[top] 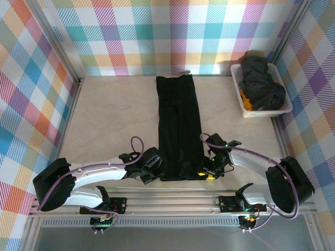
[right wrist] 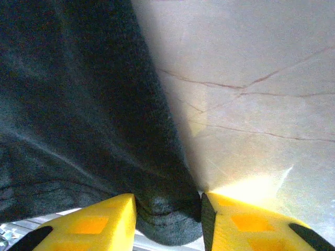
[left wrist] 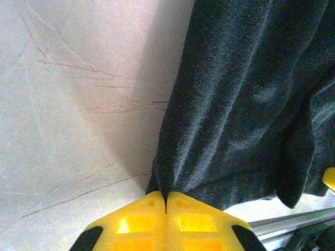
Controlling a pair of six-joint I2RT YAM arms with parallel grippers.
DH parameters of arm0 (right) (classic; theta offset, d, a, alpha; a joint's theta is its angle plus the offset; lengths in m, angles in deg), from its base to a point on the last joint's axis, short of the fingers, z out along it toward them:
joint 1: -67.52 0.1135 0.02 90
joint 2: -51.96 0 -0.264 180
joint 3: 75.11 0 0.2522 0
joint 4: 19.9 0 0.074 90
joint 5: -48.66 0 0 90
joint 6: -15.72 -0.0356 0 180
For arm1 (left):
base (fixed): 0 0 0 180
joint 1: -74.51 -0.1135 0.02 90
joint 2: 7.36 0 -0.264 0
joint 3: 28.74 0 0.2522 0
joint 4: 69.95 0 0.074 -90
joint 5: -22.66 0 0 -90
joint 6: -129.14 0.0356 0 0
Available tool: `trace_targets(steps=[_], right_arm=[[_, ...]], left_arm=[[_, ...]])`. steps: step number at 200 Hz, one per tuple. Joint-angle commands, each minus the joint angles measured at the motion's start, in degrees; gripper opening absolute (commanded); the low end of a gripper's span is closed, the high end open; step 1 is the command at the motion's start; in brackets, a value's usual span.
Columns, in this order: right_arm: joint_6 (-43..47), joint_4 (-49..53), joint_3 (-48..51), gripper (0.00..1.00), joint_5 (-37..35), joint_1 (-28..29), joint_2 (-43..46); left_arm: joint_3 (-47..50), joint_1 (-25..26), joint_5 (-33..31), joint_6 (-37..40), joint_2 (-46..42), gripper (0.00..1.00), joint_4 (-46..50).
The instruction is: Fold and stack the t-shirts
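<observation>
Black t-shirt (top: 180,125), near corners hidden: left hand (left wrist: 166,201) clamped on one, right hand (right wrist: 168,209) apart astride the other. Beige veined tabletop (top: 115,115); plaid walls (top: 172,31) around.

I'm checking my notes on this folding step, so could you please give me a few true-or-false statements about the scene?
1. The left gripper is shut on a corner of the t-shirt. True.
2. The t-shirt is spread wide with its sleeves out. False: it lies folded into a long narrow strip.
3. The basket is empty. False: it holds crumpled black clothes.
4. The right gripper has the t-shirt's other near corner between its fingers. True.
</observation>
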State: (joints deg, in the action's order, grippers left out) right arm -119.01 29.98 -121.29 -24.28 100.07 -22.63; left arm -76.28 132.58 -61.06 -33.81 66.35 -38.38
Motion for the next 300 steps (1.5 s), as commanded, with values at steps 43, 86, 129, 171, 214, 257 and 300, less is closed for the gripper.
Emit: trace_targets(steps=[43,86,129,171,214,257,300], right_arm=[[-2.55,-2.89,-0.88,0.10,-0.11,1.36,0.43],[-2.54,3.09,-1.69,0.00,-2.66,3.48,5.65],[-4.78,6.69,-0.95,0.00,-2.34,6.37,11.14],[-6.16,8.17,-2.44,0.00,-2.16,6.98,13.16],[-6.26,12.57,-8.28,0.00,-6.37,6.52,14.06],[-3.00,12.00,-17.59,0.00,-7.12,0.82,8.49],[1.37,9.04,-28.90,0.00,-4.32,-6.33,-3.07]], left_arm=[[1.39,1.26,-0.66,-0.96,-1.07,0.00,0.69],[2.99,2.46,-0.31,-0.97,-4.61,0.00,2.51],[4.15,4.90,0.92,-1.27,-6.39,0.00,1.94],[3.54,4.95,-1.61,-2.54,-8.24,0.00,2.01],[-2.46,4.76,-8.82,-1.73,-14.52,0.00,8.43],[-8.74,-4.11,-6.19,2.85,-10.49,0.00,6.23],[-19.79,-16.40,-1.54,11.16,-0.53,0.00,6.10]])
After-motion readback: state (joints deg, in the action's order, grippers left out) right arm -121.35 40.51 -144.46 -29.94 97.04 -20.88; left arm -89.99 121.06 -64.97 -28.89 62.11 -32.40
